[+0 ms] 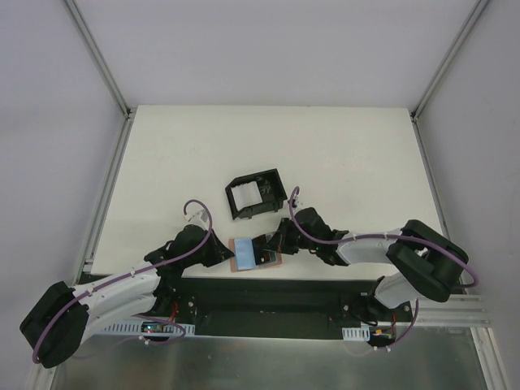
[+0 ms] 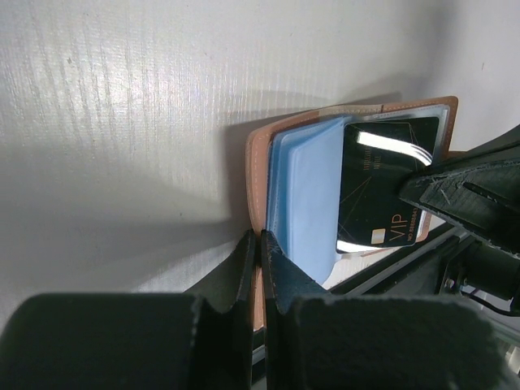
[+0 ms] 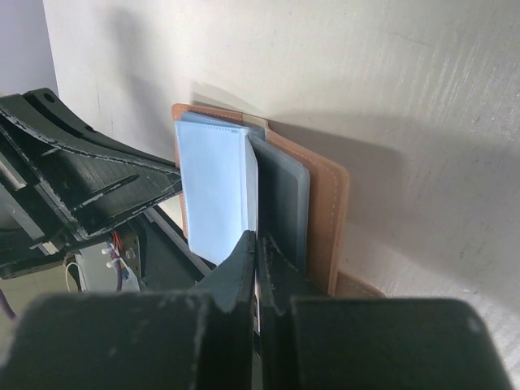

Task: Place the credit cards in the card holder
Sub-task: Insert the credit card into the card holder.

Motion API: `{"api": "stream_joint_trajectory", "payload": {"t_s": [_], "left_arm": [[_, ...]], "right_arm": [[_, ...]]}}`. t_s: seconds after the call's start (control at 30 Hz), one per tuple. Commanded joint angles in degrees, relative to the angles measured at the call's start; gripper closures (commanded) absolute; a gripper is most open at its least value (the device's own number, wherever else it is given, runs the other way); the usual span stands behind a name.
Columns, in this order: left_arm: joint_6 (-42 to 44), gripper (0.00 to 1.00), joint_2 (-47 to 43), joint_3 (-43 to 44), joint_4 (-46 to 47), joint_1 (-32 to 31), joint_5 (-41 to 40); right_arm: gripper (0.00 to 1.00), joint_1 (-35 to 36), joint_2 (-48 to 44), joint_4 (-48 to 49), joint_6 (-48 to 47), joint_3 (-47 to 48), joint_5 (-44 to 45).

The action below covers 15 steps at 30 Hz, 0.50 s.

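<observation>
The tan card holder (image 1: 275, 260) lies open at the table's near edge, with light blue sleeves (image 1: 244, 253) showing. In the left wrist view my left gripper (image 2: 260, 244) is shut on the holder's tan cover (image 2: 257, 175), beside the blue sleeves (image 2: 305, 191). A dark card marked VIP (image 2: 386, 183) lies on the holder's right half, with the right gripper's finger (image 2: 463, 195) at its edge. In the right wrist view my right gripper (image 3: 257, 240) is shut on that card's thin edge, between the blue sleeve (image 3: 210, 187) and a grey panel (image 3: 283, 195). The tan cover (image 3: 329, 203) lies beyond.
A black box frame with white pieces (image 1: 254, 193) stands just behind the holder. The table's dark front rail (image 1: 268, 296) runs right below it. My left gripper (image 1: 221, 253) and right gripper (image 1: 276, 244) flank the holder closely. White table stretches behind.
</observation>
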Motion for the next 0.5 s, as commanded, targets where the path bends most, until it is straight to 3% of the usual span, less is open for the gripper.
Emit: {"api": "stream_joint_trajectory", "payload": {"t_s": [0.0,0.47], "left_arm": [[-0.23,1.00,-0.03,-0.44,0.94,0.01,0.36],[-0.49,1.00,-0.03,-0.35,1.11,0.01,0.28]], "right_arm": [[1.00,0.38,1.99,3.59,1.15,-0.40,-0.51],[1.00,0.73,2.88,6.41,3.44,-2.42,-0.78]]}}
